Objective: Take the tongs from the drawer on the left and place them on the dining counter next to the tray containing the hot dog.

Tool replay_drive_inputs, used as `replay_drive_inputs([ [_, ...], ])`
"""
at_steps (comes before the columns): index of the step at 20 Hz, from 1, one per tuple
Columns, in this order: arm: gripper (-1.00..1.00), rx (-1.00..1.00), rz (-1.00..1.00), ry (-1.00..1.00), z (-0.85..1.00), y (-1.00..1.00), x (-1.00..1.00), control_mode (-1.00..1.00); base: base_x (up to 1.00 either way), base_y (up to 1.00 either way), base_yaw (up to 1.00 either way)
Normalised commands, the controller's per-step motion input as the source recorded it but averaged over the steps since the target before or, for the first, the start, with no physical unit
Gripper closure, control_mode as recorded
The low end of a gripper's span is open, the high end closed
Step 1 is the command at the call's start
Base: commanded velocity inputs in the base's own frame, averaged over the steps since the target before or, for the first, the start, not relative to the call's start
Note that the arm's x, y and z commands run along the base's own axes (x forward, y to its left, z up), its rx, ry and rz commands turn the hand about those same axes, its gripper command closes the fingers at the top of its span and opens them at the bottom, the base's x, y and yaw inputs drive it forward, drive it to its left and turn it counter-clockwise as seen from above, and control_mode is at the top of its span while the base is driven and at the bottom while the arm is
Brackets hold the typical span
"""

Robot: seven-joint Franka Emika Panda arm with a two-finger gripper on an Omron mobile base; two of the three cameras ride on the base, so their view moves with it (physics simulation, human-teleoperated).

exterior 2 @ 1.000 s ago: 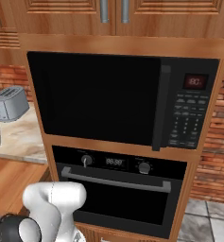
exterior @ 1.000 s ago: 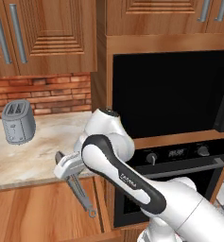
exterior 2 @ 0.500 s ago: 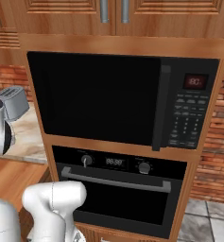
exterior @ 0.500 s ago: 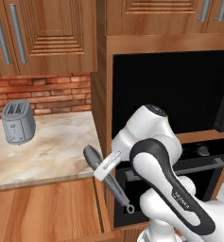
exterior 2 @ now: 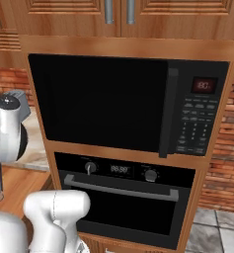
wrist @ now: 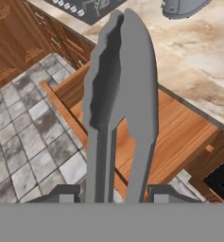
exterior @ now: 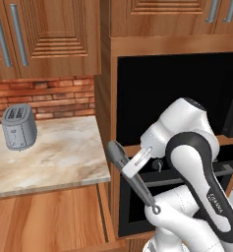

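Kitchen, oven wall; small marbled bench (exterior: 49,157) w/ toaster (exterior: 18,127) at left. Tongs (exterior: 132,178): clamped in tool (wrist: 113,191), lifted clear above open drawer (wrist: 146,137). Done, judging: pickup. Left: carry to dining counter, set beside tray w/ hot dog.

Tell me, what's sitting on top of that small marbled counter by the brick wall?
A grey toaster stands on the small beige marbled counter, near the brick wall. The white arm covers part of that counter in the right base view.
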Motion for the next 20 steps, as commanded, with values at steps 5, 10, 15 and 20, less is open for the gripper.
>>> replay_drive_inputs([
  [5, 1.0, 0.0, 0.0, 0.03, 0.09, -0.31, 0.0, -1.0, 0.0, 0.0, 0.0],
  [10, 1.0, 0.0, 0.0, 0.0, 0.0, -0.28, 0.0, -1.0, 0.0, 0.0, 0.0],
  [15, 1.0, 0.0, 0.0, 0.0, 0.0, 0.0, 0.0, -1.0, 0.0, 0.0, 0.0],
  [20, 1.0, 0.0, 0.0, 0.0, 0.0, 0.0, 0.0, -1.0, 0.0, 0.0, 0.0],
])
